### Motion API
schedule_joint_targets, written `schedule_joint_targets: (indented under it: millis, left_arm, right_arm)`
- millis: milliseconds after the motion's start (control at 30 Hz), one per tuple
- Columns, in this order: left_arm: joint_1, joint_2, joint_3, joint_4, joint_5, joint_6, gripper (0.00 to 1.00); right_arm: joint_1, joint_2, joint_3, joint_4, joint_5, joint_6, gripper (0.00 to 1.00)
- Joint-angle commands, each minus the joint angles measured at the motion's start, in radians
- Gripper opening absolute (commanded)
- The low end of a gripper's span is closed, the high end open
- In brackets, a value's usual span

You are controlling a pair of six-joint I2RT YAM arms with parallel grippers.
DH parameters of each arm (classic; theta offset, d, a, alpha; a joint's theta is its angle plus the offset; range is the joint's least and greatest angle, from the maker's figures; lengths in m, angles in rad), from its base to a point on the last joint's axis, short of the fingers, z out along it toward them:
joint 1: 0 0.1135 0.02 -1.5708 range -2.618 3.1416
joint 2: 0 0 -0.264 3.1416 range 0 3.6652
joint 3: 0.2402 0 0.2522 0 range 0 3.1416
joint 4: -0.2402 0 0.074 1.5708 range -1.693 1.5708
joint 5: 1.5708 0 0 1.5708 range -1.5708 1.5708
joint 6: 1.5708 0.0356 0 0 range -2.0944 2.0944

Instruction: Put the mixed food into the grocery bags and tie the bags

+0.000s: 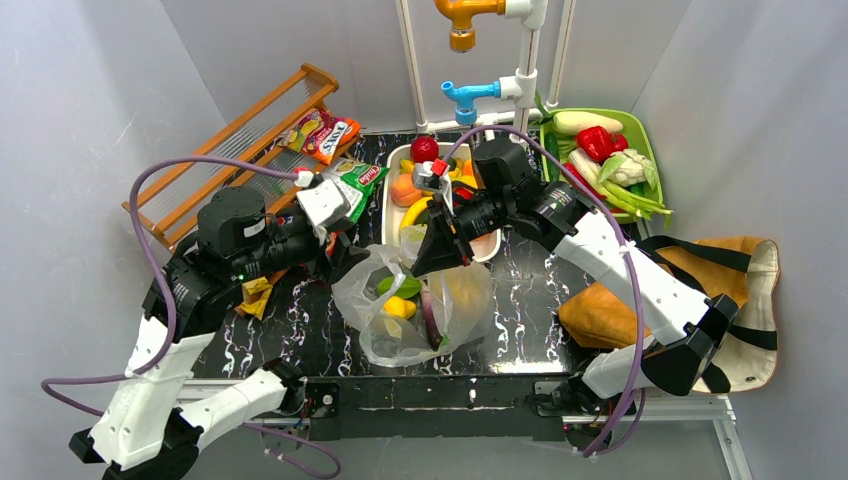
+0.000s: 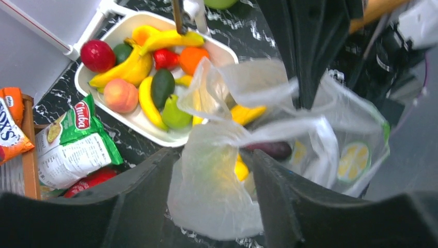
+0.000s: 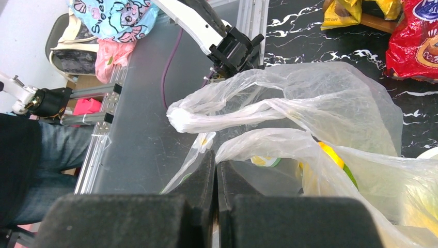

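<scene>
Left gripper [image 2: 214, 170] fingers stand apart at the bottom of its wrist view, a fold of the plastic bag [image 1: 460, 320] between them but unpinched; right gripper [image 3: 216, 165] is clamped tight on the bag's rim film. Bag sits centre of the top view, just below the white tray [image 2: 131, 122]. Looks like the tying step (food [image 2: 248, 112] already inside): next, left closes on its handle, then crosses it over the right's.
</scene>
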Motion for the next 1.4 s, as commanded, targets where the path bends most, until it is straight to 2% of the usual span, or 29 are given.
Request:
schedule_joint_targets:
  millis: [0,67,200,333,500,767,867,1000,1133,1233,1367]
  left_arm:
    - [-0.006,-0.01,0.056,-0.223,0.068,0.084,0.52]
    - [-0.006,-0.009,0.071,-0.292,0.11,0.11,0.51]
    - [-0.006,0.013,0.049,-0.37,0.29,0.153,0.51]
    - [-0.006,0.007,-0.059,-0.224,0.423,0.092,0.47]
    - [-0.006,0.024,-0.166,-0.096,0.493,0.083,0.42]
    - [-0.006,0.054,-0.184,-0.073,0.473,0.166,0.37]
    - [-0.005,0.074,-0.112,-0.159,0.448,0.208,0.41]
    - [-0.003,0.102,-0.021,-0.29,0.4,0.293,0.4]
    - [0.003,0.109,0.013,-0.317,0.377,0.306,0.39]
    - [0.003,0.105,0.003,-0.336,0.38,0.316,0.29]
    - [0.004,0.109,-0.095,-0.288,0.453,0.288,0.23]
  right_arm:
    - [0.009,-0.021,0.007,0.045,-0.016,0.005,0.01]
    - [0.01,-0.022,0.004,0.046,-0.014,0.008,0.01]
    - [0.012,-0.022,-0.002,0.053,-0.011,0.013,0.01]
    - [0.012,-0.025,-0.007,0.051,-0.006,0.014,0.01]
    - [0.012,-0.041,-0.024,0.048,0.009,0.014,0.01]
    - [0.012,-0.062,-0.04,0.049,0.041,0.014,0.01]
    - [0.012,-0.064,-0.043,0.051,0.051,0.013,0.01]
    - [0.012,-0.059,-0.041,0.055,0.053,0.014,0.01]
    - [0.012,-0.044,-0.029,0.05,0.046,0.014,0.01]
    - [0.013,-0.041,-0.025,0.044,0.047,0.012,0.01]
    - [0.013,-0.032,-0.016,0.036,0.047,0.006,0.01]
